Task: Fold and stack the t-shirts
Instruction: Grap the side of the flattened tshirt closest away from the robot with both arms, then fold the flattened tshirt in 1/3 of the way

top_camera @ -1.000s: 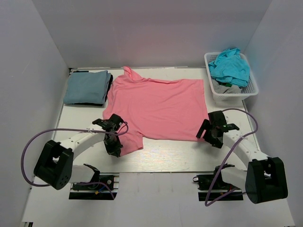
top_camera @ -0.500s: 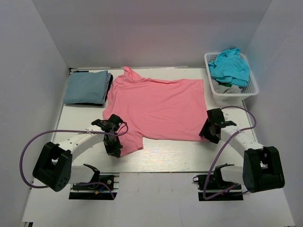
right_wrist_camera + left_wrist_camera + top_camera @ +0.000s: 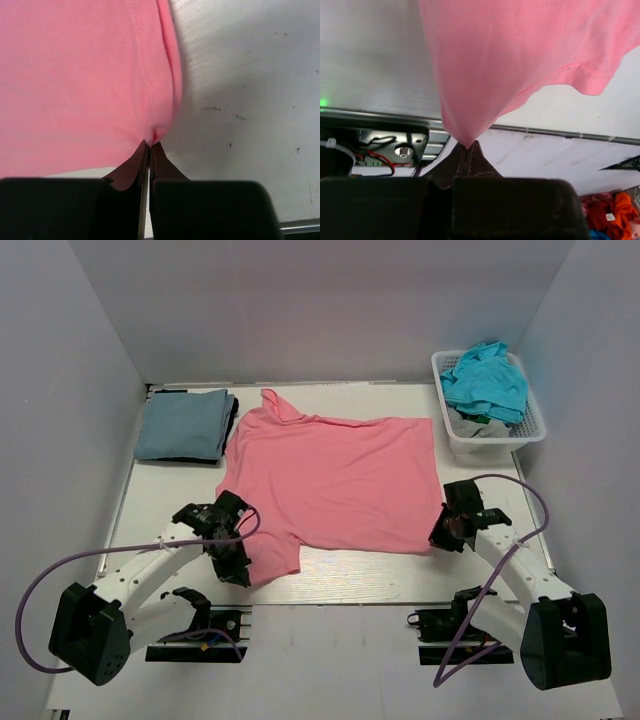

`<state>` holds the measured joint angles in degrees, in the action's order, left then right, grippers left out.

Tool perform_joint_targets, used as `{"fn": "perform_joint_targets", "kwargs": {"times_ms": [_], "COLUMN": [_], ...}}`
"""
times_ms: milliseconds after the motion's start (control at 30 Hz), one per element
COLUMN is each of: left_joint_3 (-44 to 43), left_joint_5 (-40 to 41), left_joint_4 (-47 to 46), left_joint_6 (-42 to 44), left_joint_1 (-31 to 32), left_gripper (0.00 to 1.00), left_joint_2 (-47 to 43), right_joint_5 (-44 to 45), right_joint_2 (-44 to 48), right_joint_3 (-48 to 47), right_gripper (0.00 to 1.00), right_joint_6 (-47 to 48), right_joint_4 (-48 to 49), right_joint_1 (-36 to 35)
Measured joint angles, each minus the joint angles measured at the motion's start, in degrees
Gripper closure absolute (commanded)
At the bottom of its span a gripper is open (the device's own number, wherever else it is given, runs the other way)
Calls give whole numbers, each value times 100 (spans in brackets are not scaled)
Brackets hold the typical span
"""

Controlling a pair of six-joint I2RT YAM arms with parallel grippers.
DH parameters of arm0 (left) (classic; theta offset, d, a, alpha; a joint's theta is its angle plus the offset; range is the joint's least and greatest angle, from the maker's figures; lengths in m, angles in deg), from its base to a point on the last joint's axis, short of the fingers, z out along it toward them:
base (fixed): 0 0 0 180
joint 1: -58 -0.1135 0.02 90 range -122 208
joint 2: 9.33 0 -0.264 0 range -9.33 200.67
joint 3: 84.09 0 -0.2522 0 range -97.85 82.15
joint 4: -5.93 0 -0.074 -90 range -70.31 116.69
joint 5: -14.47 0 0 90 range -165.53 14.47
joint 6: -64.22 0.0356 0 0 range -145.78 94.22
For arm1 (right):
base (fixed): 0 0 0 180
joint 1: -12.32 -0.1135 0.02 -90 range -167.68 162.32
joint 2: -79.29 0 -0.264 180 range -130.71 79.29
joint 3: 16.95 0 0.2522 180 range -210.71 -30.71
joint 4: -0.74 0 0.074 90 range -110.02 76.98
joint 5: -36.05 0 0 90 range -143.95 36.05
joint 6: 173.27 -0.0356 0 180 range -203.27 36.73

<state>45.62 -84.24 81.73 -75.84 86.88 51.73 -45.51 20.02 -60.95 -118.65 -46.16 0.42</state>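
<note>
The basket (image 3: 485, 444) blocks far right, folded t-shirts (image 3: 183, 424) far left.

You have a white table (image 3: 350, 575) carrying a salmon-pink t-shirt (image 3: 335, 480) spread flat mid-table, a folded grey-blue t-shirt (image 3: 182, 423) on a dark one (image 3: 231, 425) far left, and a white lattice basket (image 3: 482, 444) far right.

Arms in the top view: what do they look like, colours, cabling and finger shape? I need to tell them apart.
They look alike. The left arm and right arm both have white links between blocky black joint housings, and each trails a looping purple cable. The left gripper and right gripper are black, with dark fingers tapering to thin tips.
</note>
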Motion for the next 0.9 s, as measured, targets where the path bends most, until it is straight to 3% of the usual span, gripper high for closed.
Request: {"fn": "perform_joint_targets", "kwargs": {"times_ms": [267, 600, 900], "left_joint_3": [-562, -2903, -4782], "left_joint_5": [-87, 160, 754], "left_joint_4": [76, -1049, -1156], "left_joint_6": [114, 595, 940], "left_joint_1": [-90, -306, -1021], "left_gripper": [100, 100, 100], "left_joint_2": [195, 2310, 3379], "right_joint_5": [-354, -424, -125], "right_joint_2": [-205, -1099, -2218], "right_joint_3": [-68, -1425, -2743], "right_gripper": [100, 100, 100], "right_joint_6": [153, 446, 533], "right_joint_4": [-208, -289, -466], "right_joint_1": [-2, 0, 2]}}
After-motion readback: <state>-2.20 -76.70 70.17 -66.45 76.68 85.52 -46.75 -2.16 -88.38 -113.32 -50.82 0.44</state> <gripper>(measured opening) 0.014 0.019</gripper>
